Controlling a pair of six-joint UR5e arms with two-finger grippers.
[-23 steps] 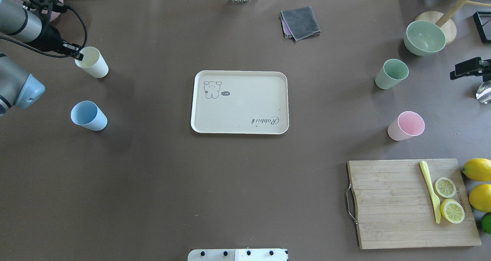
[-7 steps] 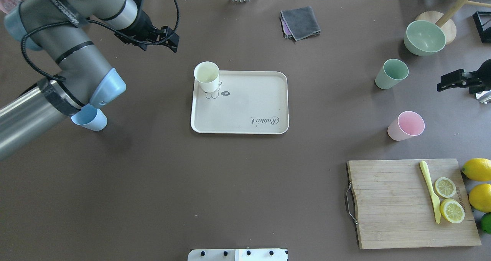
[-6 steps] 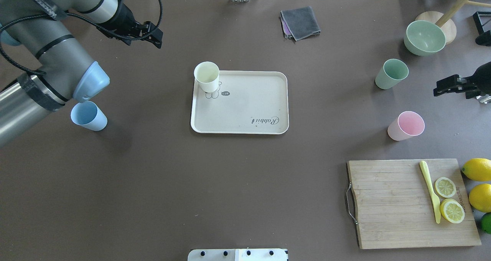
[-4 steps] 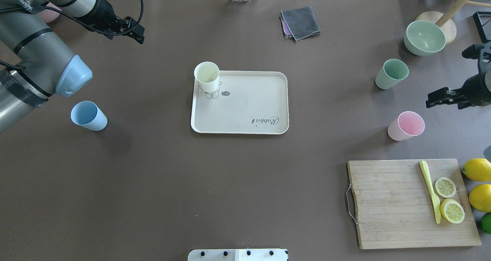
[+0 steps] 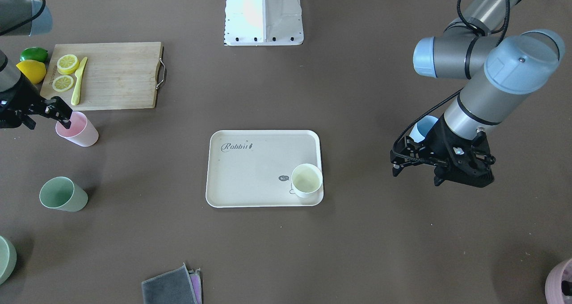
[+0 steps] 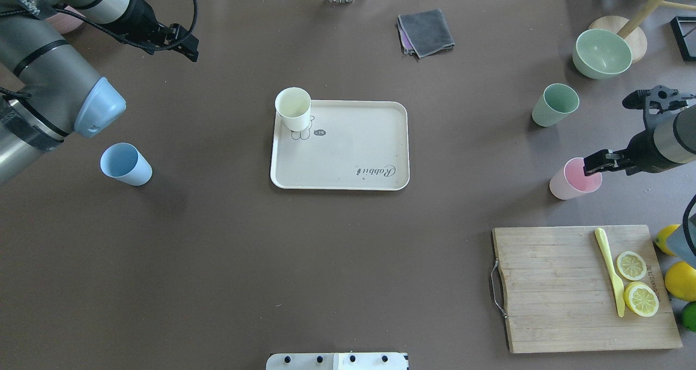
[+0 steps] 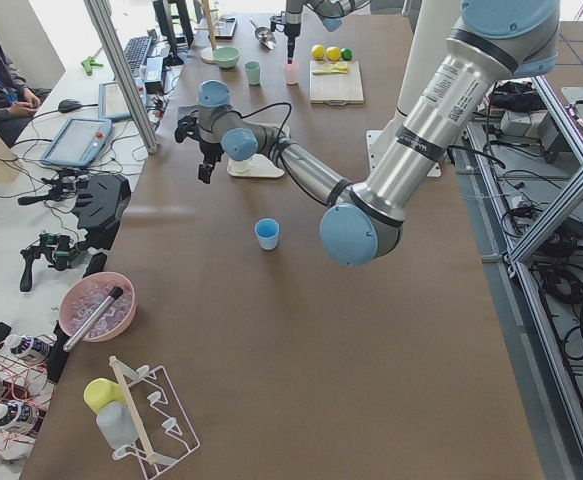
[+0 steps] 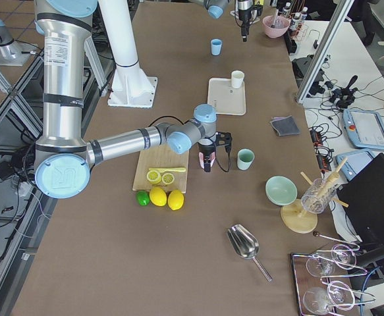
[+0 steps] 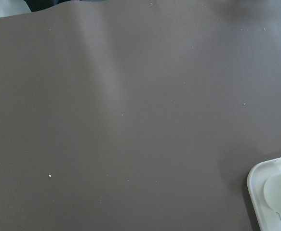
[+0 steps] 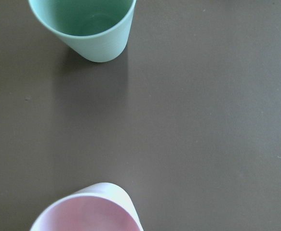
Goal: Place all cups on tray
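Right hand [image 6: 590, 168] moved onto pink cup [image 6: 562, 185]; brown table [image 6: 348, 261].

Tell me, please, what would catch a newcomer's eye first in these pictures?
The cream-yellow cup alone in a corner of the tray stands out first. Next is the right gripper at the pink cup, near the cutting board. The blue cup and green cup stand off the tray.

Brown counter [image 6: 217, 277], live: tray [image 6: 348, 158] dead centre, blue cup [image 6: 126, 164] by the left edge, green cup [image 6: 554, 105] and pink cup [image 6: 565, 184] toward the right edge, cutting board [image 6: 554, 288] at the robot-side right corner.
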